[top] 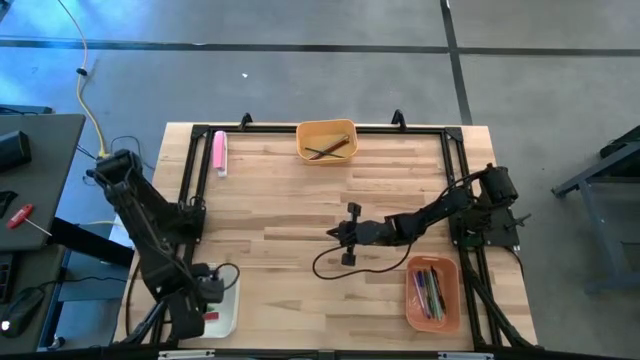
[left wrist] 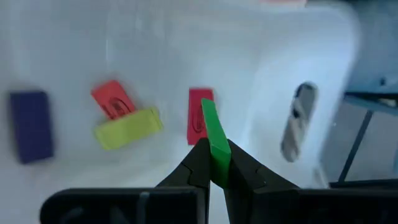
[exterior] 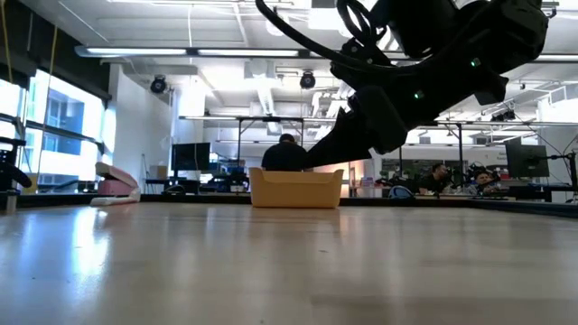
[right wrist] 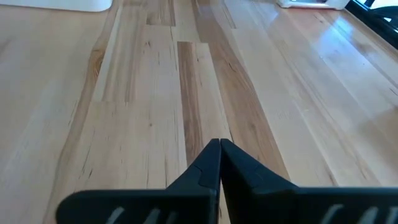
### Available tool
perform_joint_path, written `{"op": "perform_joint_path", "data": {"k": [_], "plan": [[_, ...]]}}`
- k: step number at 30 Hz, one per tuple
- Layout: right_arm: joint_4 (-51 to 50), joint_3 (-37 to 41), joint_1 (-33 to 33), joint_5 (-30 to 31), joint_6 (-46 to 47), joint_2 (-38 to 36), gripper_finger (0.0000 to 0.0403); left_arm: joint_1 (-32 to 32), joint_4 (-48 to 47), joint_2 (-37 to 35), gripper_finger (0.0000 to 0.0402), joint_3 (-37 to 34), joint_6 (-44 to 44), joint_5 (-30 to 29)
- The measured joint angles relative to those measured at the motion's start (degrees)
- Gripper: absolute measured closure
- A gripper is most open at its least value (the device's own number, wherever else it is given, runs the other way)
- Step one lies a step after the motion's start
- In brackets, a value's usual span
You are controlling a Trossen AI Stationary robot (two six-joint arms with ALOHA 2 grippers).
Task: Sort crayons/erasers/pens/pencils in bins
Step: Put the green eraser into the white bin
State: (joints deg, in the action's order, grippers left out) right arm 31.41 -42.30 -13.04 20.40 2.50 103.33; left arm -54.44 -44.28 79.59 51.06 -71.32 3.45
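Observation:
My left gripper [left wrist: 216, 155] hangs over the shallow white bin [top: 228, 312] at the table's near left corner, shut on a green eraser [left wrist: 214, 134]. Below it in the bin lie two red pieces [left wrist: 113, 99], a yellow one [left wrist: 127, 127] and a purple one [left wrist: 31, 124]. My right gripper [right wrist: 219, 144] is shut with nothing between its fingers, low over bare wood near the table's middle [top: 334, 236]. The yellow-orange bin [top: 327, 140] at the far edge holds dark pencils. The salmon bin [top: 432, 292] at the near right holds bright pens. My left gripper pinches the green eraser by its near end [left wrist: 219, 163] between the two fingers. The rest of the eraser sticks out past the fingertips. The fingers come from above, pointing steeply down. The eraser is lifted clear above the white bin's floor.
A pink and white stapler lies at the far left beside the black frame rail. A black cable [top: 330, 268] loops in the air from my right wrist. Bare wood spreads between the bins.

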Motion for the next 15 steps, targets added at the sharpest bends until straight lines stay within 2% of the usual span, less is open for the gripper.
{"op": "perform_joint_path", "data": {"k": [7,15], "plan": [[1.1,0.0,0.2,0.4,0.0,0.0,0.0403,-0.6,2.8,6.3,0.0388,-1.1,0.8,1.9],[3.9,0.0,0.3,0.5,-2.6,0.0,0.0403,0.1,2.7,8.0,0.0344,-1.1,1.0,2.6]]}}
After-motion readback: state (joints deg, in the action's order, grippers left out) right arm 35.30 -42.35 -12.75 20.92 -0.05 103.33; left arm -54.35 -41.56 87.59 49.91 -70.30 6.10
